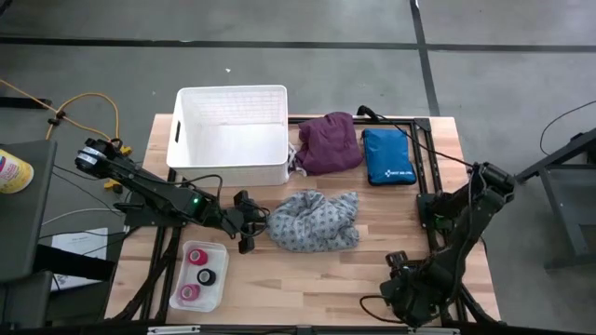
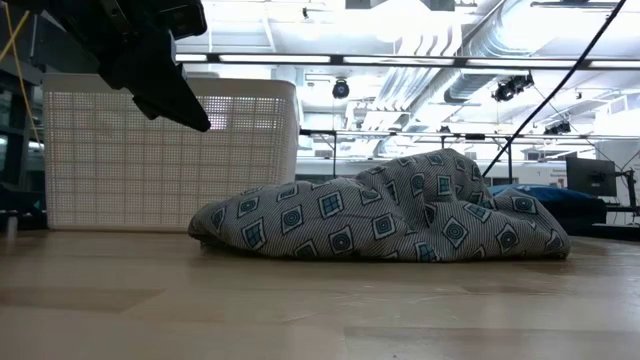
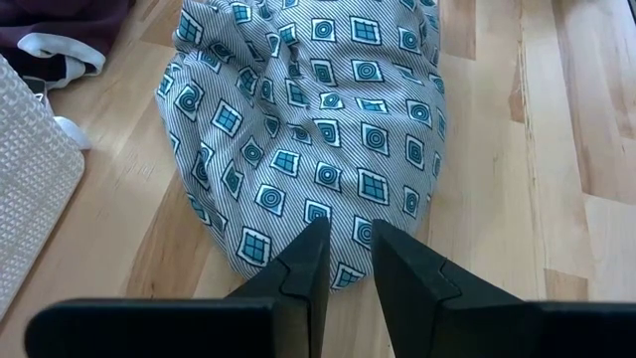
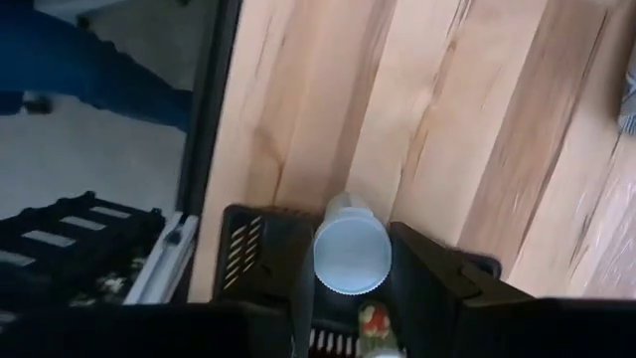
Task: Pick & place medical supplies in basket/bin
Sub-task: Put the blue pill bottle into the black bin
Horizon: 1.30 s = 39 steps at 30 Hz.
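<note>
One white basket (image 1: 231, 136) at the tabletop's (image 1: 317, 270) far edge. Two garments lie out: purple one (image 1: 330, 142) just beside the basket, grey patterned one (image 1: 312, 221) mid-table. Three tape rolls (image 1: 197, 275) sit in a small tray (image 1: 218, 251). Left claw (image 3: 346, 249) hovers at the grey garment's edge, fingers narrowly apart, holding nothing. Right claw (image 4: 350, 261), near the front edge, is clamped on one white-capped vial (image 4: 350, 255).

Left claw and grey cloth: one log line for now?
left claw: at grey cloth edge, narrow gap | cloth: on table, outside basket | right claw: holds white-capped vial
</note>
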Each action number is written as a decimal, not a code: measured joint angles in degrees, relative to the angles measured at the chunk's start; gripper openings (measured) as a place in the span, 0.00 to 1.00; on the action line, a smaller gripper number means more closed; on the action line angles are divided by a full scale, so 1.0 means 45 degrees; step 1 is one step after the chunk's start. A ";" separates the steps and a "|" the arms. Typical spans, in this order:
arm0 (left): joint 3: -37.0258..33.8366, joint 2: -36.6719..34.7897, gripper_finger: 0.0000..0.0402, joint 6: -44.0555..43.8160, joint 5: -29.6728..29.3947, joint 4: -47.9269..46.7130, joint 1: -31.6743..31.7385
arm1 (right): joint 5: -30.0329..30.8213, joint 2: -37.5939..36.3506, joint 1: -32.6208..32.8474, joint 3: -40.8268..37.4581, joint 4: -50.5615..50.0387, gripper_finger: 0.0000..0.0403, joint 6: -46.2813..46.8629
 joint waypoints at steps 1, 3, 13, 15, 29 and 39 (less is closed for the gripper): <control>0.0001 0.0000 0.18 0.0003 0.0003 0.0000 -0.0004 | 0.0023 -0.0141 0.0051 0.0000 -0.0065 0.25 0.0191; 0.0004 0.0000 0.18 0.0000 -0.0001 0.0000 -0.0001 | 0.0246 -0.0446 0.0177 0.0000 -0.0267 0.25 0.0600; 0.0004 0.0000 0.18 0.0003 -0.0001 0.0000 0.0000 | 0.1042 -0.0906 0.1188 0.0000 -0.1522 0.25 0.2071; 0.0000 0.0000 0.18 -0.0001 -0.0001 0.0000 -0.0004 | 0.1103 -0.0906 0.1346 0.0000 -0.1512 0.25 0.2259; 0.0004 0.0000 0.18 0.0001 -0.0001 0.0000 0.0001 | 0.1734 -0.0916 0.1983 -0.0546 -0.1140 0.25 0.3319; 0.0004 0.0000 0.18 0.0003 -0.0001 0.0000 0.0001 | 0.1236 -0.0901 0.1983 -0.2881 0.1832 0.25 0.3782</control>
